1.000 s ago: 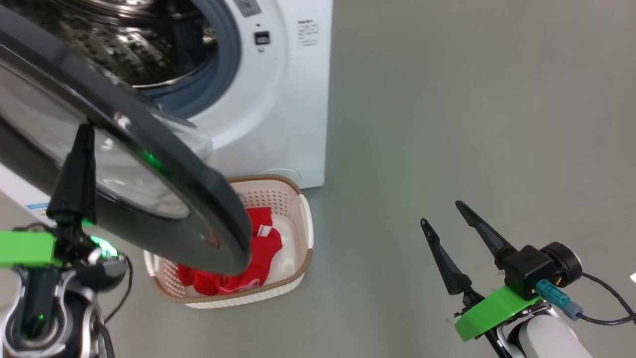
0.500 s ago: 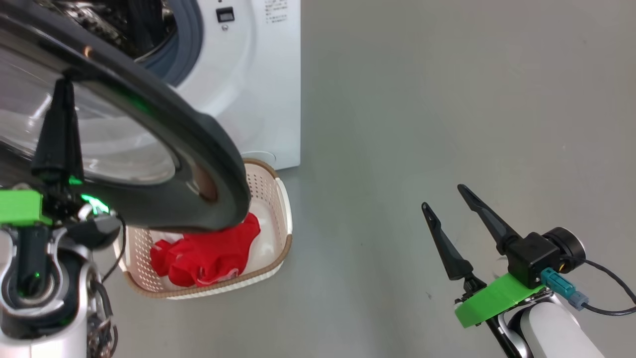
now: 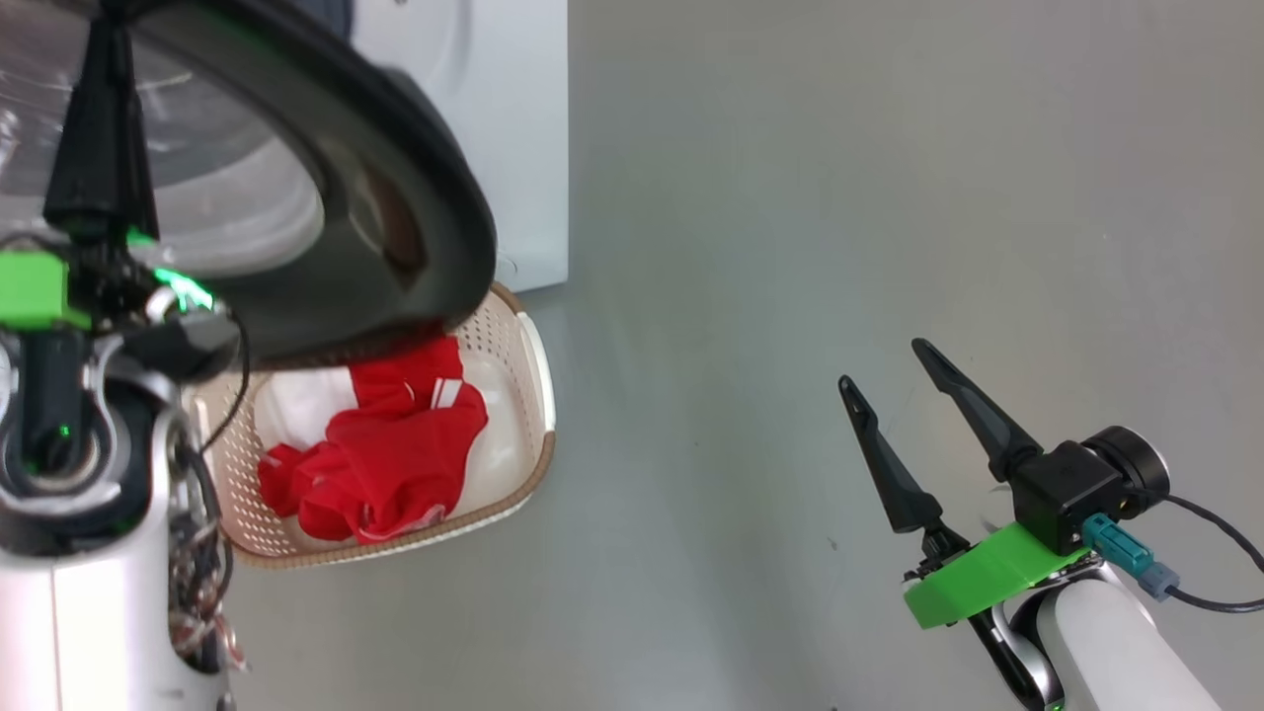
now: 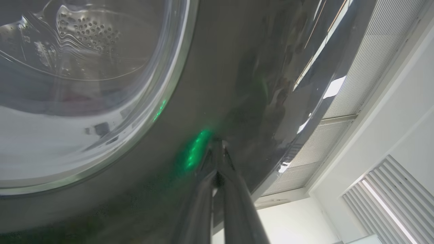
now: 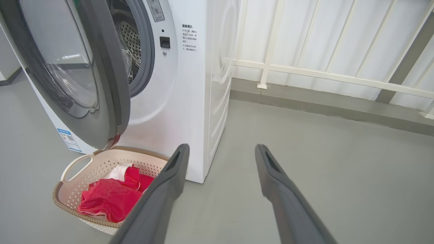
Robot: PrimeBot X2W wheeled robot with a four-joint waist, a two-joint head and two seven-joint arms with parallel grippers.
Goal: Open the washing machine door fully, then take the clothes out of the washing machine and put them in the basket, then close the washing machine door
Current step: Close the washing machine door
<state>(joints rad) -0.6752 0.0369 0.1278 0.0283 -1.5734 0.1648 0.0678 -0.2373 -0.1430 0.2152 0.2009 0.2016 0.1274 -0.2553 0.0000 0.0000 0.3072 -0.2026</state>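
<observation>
We see long, black, pointed fingers (image 3: 973, 410) on a bright green bracket (image 3: 973, 583), above a pale grey-white forearm (image 3: 1106, 642). A black camera block (image 3: 1062, 489) carries a teal plug (image 3: 1111, 541) with a thin black cable (image 3: 1215, 602). A small green light (image 3: 183, 291) glows on the left wrist.

A smooth grey floor (image 3: 790, 247) carries everything here. The white washing machine (image 5: 193, 101) stands on it, and the perforated basket (image 5: 101, 166) (cream-white, brown woven-look rim, white handles) sits on the floor just in front of the machine's base. Along the far edge, a low grey kerb (image 5: 322, 112) runs under a white railing (image 5: 322, 76).
</observation>
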